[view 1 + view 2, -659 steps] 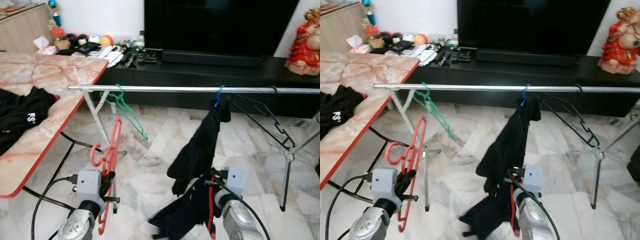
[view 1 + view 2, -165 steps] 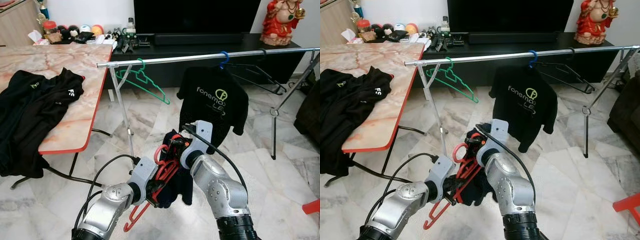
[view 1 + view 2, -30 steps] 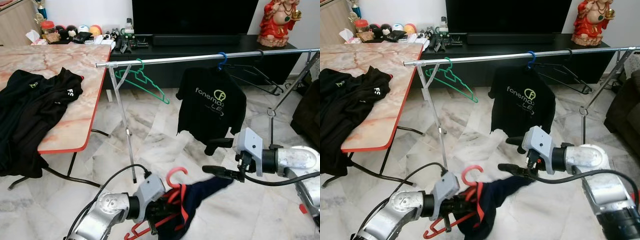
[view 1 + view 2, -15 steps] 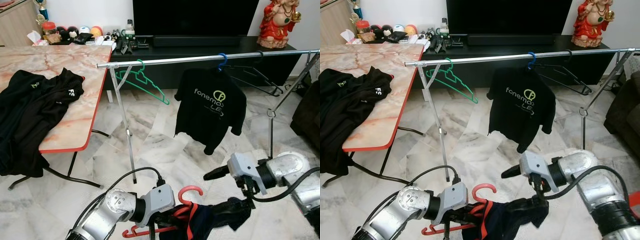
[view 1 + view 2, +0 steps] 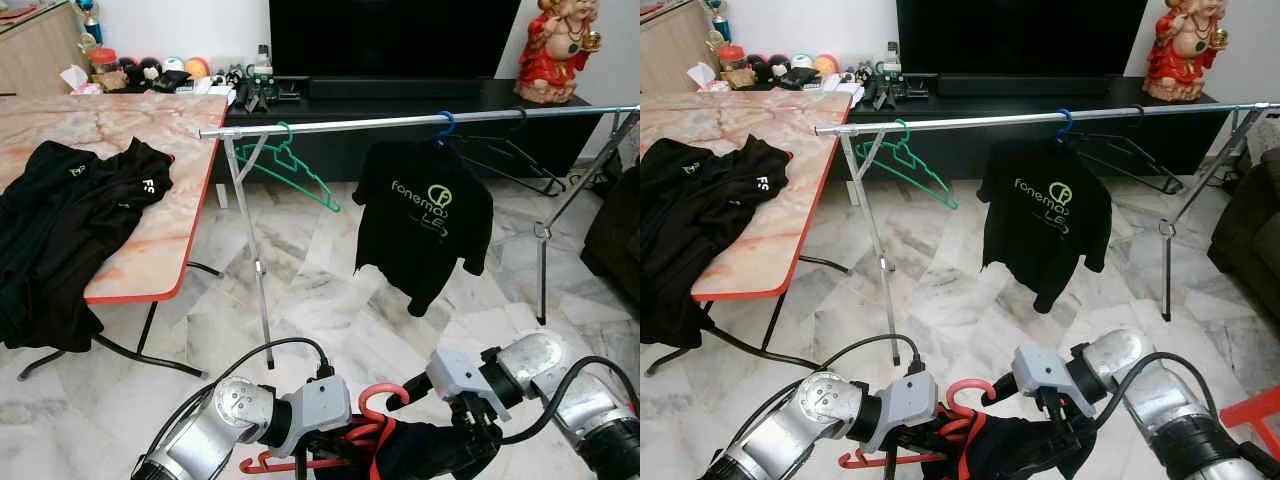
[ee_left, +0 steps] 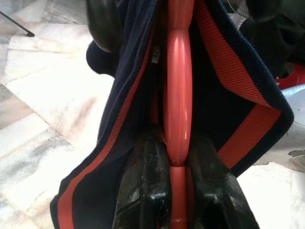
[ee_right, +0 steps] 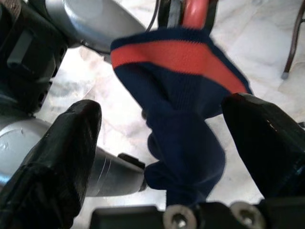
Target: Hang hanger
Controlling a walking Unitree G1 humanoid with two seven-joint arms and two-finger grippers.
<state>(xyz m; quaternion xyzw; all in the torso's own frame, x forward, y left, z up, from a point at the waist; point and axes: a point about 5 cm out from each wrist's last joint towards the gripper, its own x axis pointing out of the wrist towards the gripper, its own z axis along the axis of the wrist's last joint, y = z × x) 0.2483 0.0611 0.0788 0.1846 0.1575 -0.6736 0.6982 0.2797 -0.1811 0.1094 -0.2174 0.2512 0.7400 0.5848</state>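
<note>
We hold red hanger (image 5: pixel 345 435) clamped in left claw (image 6: pixel 177 157), navy garment (image 5: pixel 1025 445) draped on it, held up in front of rail (image 5: pixel 420 120). Right claw (image 7: pixel 157 138) spread wide around garment. Lift and hooking over rail left, we judge.

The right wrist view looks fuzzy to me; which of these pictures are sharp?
Right wrist view: black fingers and navy garment soft, too close. Left wrist view: red hanger crisp with glare streak. Eye views: sharp, evenly lit rail.
</note>
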